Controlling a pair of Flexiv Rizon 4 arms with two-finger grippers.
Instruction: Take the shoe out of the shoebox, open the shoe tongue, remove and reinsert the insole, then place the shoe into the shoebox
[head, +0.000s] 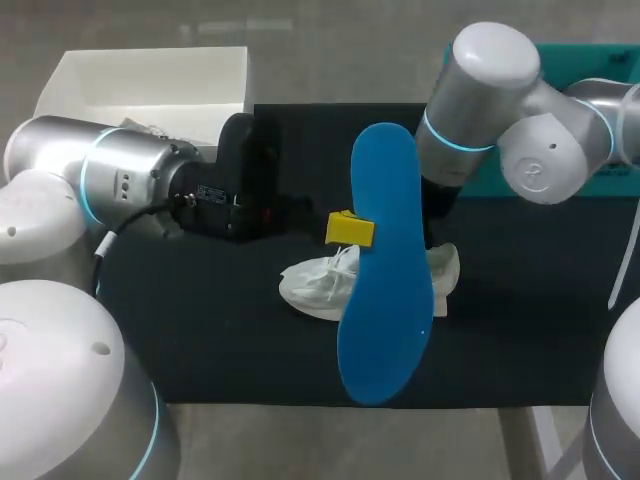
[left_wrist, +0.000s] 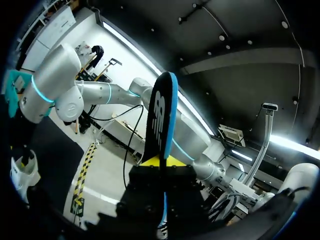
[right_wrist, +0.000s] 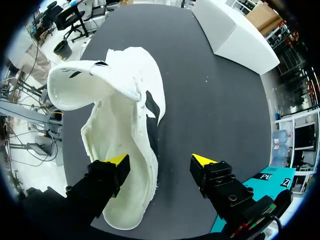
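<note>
My left gripper is shut on a blue insole and holds it in the air above the middle of the mat. In the left wrist view the insole stands edge-on between the yellow tips of that gripper. Under the insole stands a white shoe on its sole. My right arm comes down behind the insole. In the right wrist view my right gripper stands open at the shoe, one finger over its opening and the other over the mat, with the shoe's side wall between them. The tongue is folded outward.
A white shoebox stands open at the mat's back left corner, also visible as the shoebox in the right wrist view. A teal lid lies at the back right. The black mat covers the table.
</note>
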